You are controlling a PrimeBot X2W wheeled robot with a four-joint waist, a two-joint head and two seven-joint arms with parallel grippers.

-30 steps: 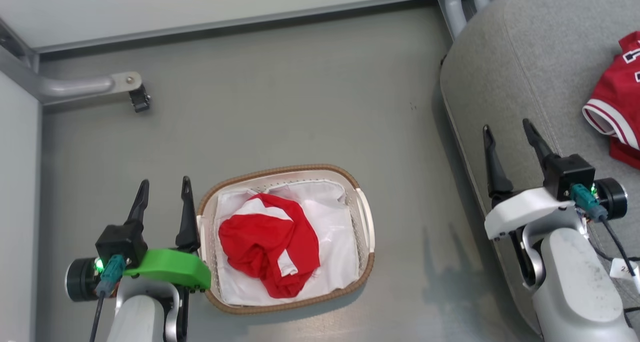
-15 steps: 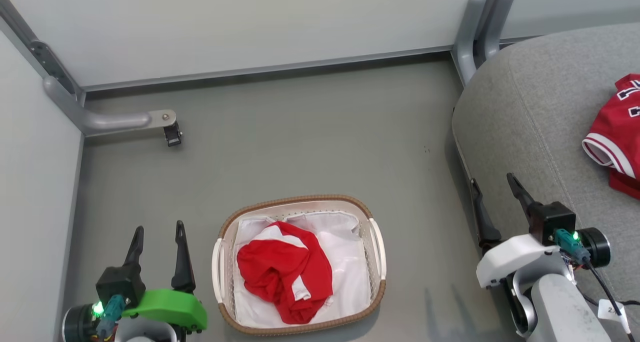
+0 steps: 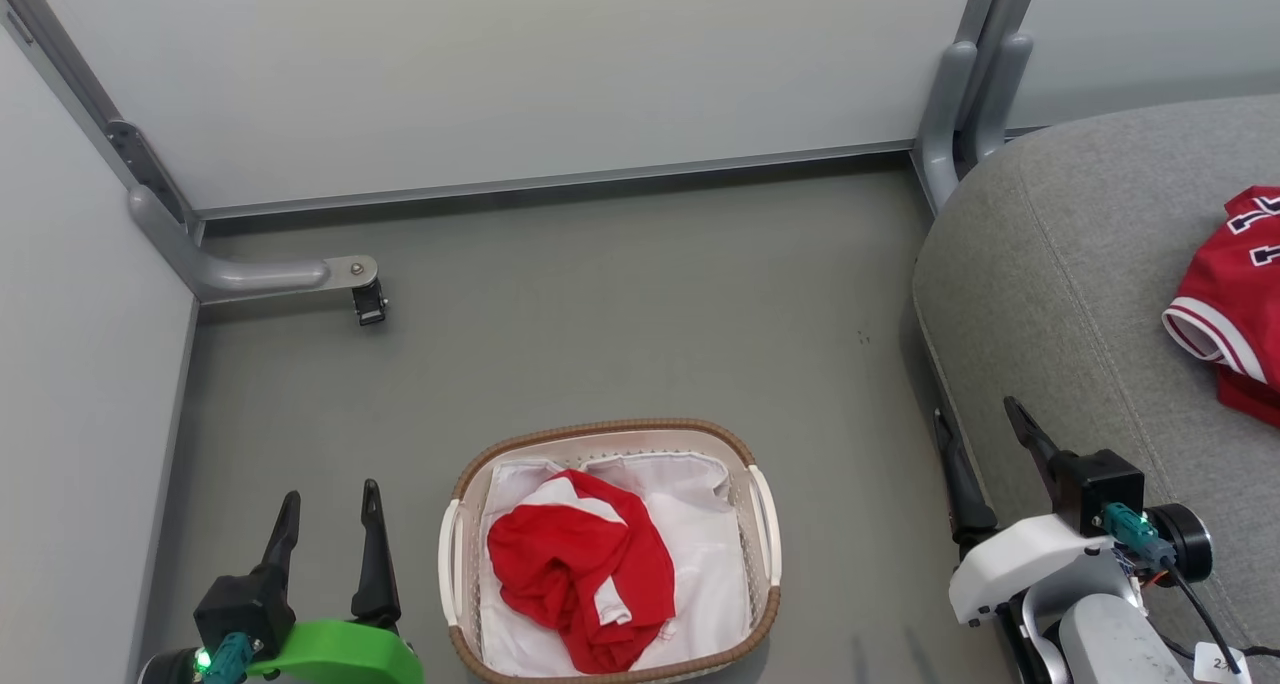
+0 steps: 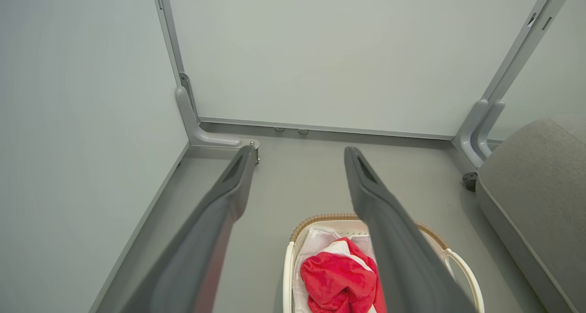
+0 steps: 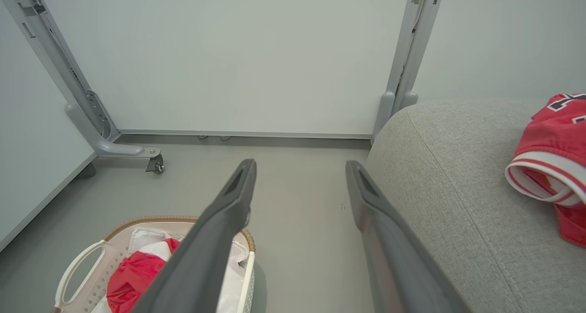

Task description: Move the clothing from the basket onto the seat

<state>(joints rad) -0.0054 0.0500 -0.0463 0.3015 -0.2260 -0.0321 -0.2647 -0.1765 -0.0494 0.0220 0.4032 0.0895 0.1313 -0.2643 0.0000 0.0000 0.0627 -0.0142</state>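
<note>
Lying in the basket (image 3: 610, 428): a crumpled red garment (image 3: 585, 564) is being cradled by the white liner (image 3: 715, 584), and the basket is being carried by the grey floor (image 3: 620, 304).
Seat (image 3: 1060, 284): a red jersey (image 3: 1230, 304) with black-and-white lettering is being borne on the grey cushion.
Head against wrists: both claws and the whole basket are being shown together from the head. From the left wrist, the basket is being partly covered by that claw's own fingers (image 4: 398, 249).
Left claw (image 3: 331, 491): the fingers are being held well apart with nothing between them, and the basket is being seen just to its right, untouched.
Right claw (image 3: 974, 409): it is being held wide open and empty at the seat's left edge, between basket and jersey, apart from both.
Cut off: the jersey's far side and lettering are being clipped by the head view's right edge.
</note>
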